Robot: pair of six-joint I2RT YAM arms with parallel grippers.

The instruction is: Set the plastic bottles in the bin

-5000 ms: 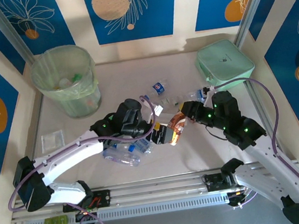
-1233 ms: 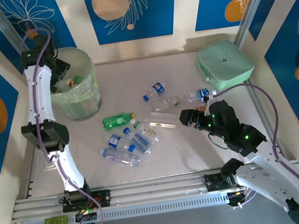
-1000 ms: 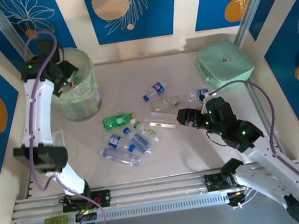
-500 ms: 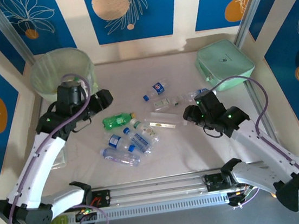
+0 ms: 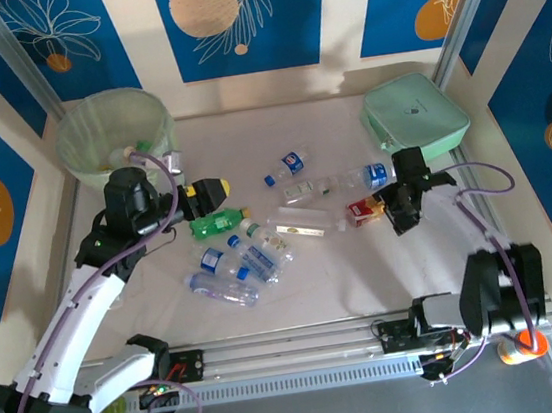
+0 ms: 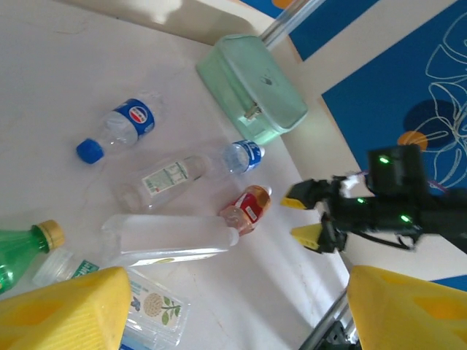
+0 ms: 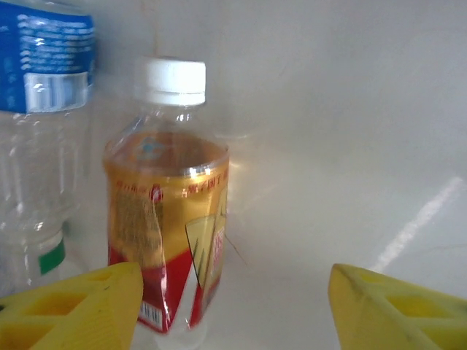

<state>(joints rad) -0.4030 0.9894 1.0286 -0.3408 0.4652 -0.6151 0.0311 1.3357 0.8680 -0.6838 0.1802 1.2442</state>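
**Red bottle lined up, not yet gripped; many bottles left out**

The right jaws are held open low over the surface (image 5: 317, 292). The red bottle (image 7: 166, 240) is seen just ahead of them, off-centre toward one finger and not clamped. A blue-label bottle (image 7: 45, 87) is lying just beside it. The left jaws are open and empty, held near the green bottle (image 5: 215, 221). The bin (image 5: 67, 141) is placed at the far left corner, with a few bottles seen inside. The rest are scattered mid-surface, well apart from it.

Risks, as judged:
- The red bottle may be nudged or rolled away by the nearer finger, since it is not centred.
- The blue-label bottle may be caught in the same closure.
- Thin crushed plastic may be squeezed out of a light grip.
- The bin lies on the left arm's side, so the arms may be brought into contact during the carry.
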